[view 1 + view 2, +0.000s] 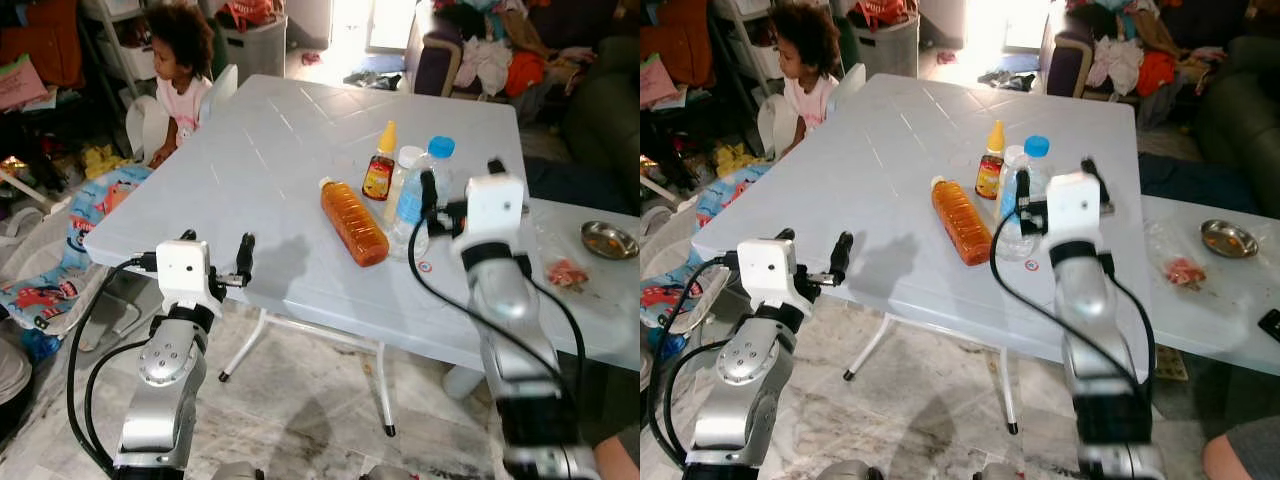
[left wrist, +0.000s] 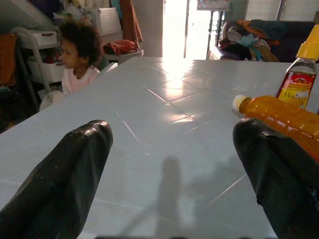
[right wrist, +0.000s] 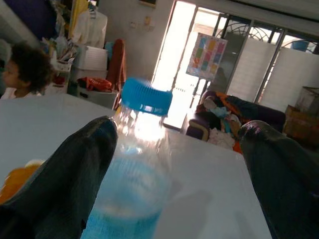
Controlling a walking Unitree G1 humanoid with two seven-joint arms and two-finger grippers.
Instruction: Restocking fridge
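Note:
On the white table point(image 1: 270, 130) an orange juice bottle point(image 1: 353, 220) lies on its side. Behind it stand a yellow-capped sauce bottle point(image 1: 380, 165), a white-capped bottle point(image 1: 405, 172) and a clear water bottle with a blue cap point(image 3: 142, 149). My right gripper point(image 1: 460, 182) is open at the water bottle's level; in the right wrist view the bottle stands between the two fingers point(image 3: 75, 169), nearer one of them. My left gripper point(image 1: 217, 247) is open at the table's near left edge, pointing across bare tabletop towards the table's far side, with the juice bottle point(image 2: 284, 117) off to the right.
A child point(image 1: 180, 60) sits at the table's far left corner. A low side table point(image 1: 600, 290) to the right bears a metal bowl point(image 1: 608, 238). A sofa heaped with clothes point(image 1: 500, 50) is behind; a baby seat stands on the floor, left.

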